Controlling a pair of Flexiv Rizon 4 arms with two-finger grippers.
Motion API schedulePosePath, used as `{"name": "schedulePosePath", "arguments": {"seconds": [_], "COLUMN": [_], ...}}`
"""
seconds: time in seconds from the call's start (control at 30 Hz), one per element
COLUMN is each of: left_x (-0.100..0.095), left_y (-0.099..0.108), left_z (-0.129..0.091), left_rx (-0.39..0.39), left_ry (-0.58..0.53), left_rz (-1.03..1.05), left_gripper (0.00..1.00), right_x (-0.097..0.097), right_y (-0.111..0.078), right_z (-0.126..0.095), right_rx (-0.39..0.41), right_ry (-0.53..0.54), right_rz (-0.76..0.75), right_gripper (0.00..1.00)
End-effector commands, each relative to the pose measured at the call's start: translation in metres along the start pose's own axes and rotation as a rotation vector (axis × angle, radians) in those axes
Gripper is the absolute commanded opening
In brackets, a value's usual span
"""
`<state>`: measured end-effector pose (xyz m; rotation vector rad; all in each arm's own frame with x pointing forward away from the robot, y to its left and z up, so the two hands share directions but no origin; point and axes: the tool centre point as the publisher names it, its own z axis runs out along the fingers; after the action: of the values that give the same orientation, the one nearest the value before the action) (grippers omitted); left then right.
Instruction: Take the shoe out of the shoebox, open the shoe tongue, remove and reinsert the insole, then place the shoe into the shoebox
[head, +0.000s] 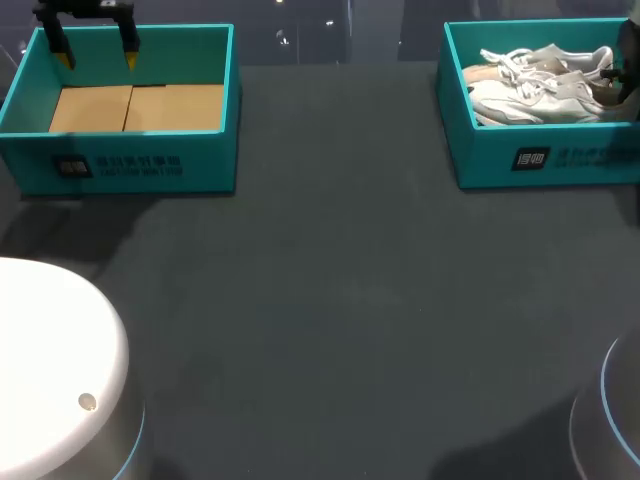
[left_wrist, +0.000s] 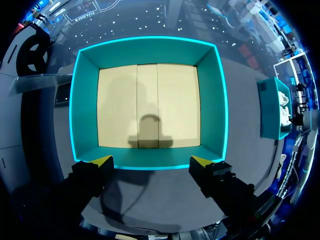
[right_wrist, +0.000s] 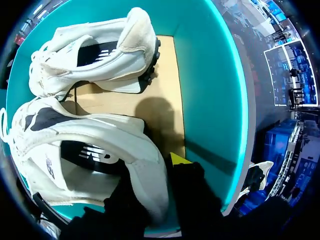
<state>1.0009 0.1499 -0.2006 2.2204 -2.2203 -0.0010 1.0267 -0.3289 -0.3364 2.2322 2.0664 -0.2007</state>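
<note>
At the far left corner of the dark grey table (head: 330, 320) you have a teal cardboard shoebox (head: 130, 165) with a bare tan floor. Your left gripper (head: 96, 52) hovers over its near side, yellow-tipped fingers spread wide and touching nothing. At the far right corner, a second teal shoebox (head: 540, 160) holds two white lace-up sneakers (head: 535, 85) lying side by side. Your right gripper (right_wrist: 157, 182) is down inside that box at the heel of one sneaker (right_wrist: 75, 150). It pinches the heel.
</note>
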Motion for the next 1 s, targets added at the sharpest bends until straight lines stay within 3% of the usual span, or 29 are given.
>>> {"name": "schedulePosePath", "arguments": {"seconds": [0.03,0.53,1.0], "left_x": [0.000,0.000,0.000], "left_y": [0.000,0.000,0.000], "left_z": [0.000,0.000,0.000], "left_rx": [0.000,0.000,0.000], "left_ry": [0.000,0.000,0.000], "left_rz": [0.000,0.000,0.000], "left_gripper": [1.00,1.00,1.00], "right_x": [-0.001,-0.007,-0.023], "right_y": [-0.009,-0.008,-0.007], "right_z": [-0.019,-0.064,-0.059], "right_rx": [-0.018,-0.083,-0.081], "right_ry": [-0.006,-0.056,-0.079], "right_rz": [-0.009,-0.041,-0.047], "right_gripper": [0.00,0.00,0.00]}}
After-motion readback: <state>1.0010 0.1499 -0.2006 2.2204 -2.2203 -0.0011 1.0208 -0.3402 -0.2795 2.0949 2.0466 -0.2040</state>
